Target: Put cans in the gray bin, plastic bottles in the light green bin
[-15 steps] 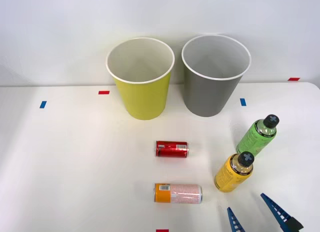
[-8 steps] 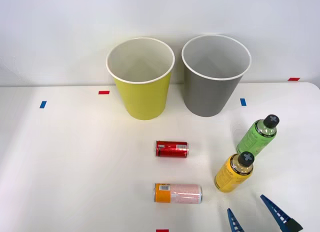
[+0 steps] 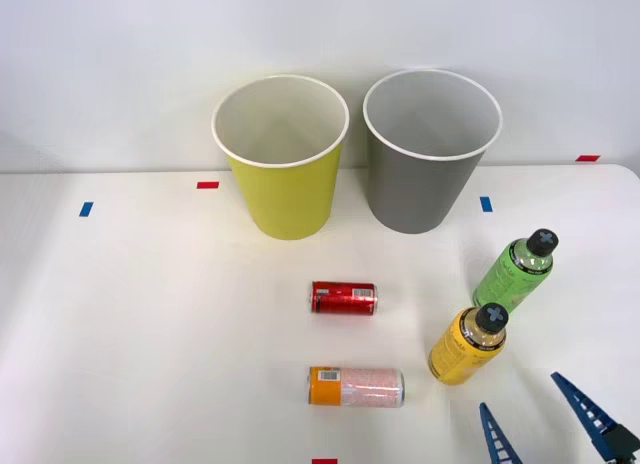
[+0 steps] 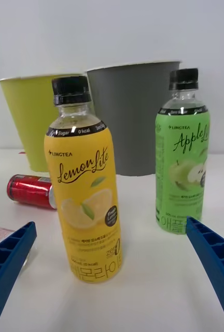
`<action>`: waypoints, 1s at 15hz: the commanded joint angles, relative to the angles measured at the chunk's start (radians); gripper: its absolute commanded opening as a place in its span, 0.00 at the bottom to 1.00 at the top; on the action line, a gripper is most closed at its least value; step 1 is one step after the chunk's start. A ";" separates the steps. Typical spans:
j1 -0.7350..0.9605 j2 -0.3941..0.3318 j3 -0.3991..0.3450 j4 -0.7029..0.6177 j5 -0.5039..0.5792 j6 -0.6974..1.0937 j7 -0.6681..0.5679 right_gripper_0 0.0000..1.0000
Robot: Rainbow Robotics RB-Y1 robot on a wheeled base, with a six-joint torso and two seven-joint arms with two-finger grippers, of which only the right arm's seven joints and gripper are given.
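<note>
right gripper (image 3: 548, 419): blue ribbed two-finger gripper, jaws spread wide, nothing between them. Sits at the near right edge of the white table (image 3: 150, 314), nearer the robot than the yellow bottle and to its right, clear of it.
fingers (image 4: 8, 262): in the wrist view the two blue tips flank the yellow bottle from a distance; no contact.
yellow bottle (image 3: 467, 344): yellow-labelled plastic bottle, black screw cap, "Lemon Lite" on the label. Upright. This is the landmark for everything below.
green bottle (image 3: 514, 269): bright green plastic bottle, black cap, "Apple" label. Upright, just behind the yellow bottle and slightly to its right, a small gap between them.
pink can (image 3: 356, 386): longer metal can, orange end, pale pink speckled body. On its side, left of the yellow bottle and a bit nearer the robot, orange end pointing away from the bottle.
red can (image 3: 343, 297): short red metal can, on its side, left of the yellow bottle and a bit farther back.
gray bin (image 3: 430, 154): large tapered gray bucket, white rim, white inside. Upright, well behind the yellow bottle, roughly in line with it.
light green bin (image 3: 283, 159): same shape in chartreuse, white rim. Upright, behind and well left of the yellow bottle, just beside the gray bin.
bin contents: no item visible in either.
</note>
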 commanded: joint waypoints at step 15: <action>-0.147 -0.277 0.358 -0.032 -0.547 -0.023 0.462 1.00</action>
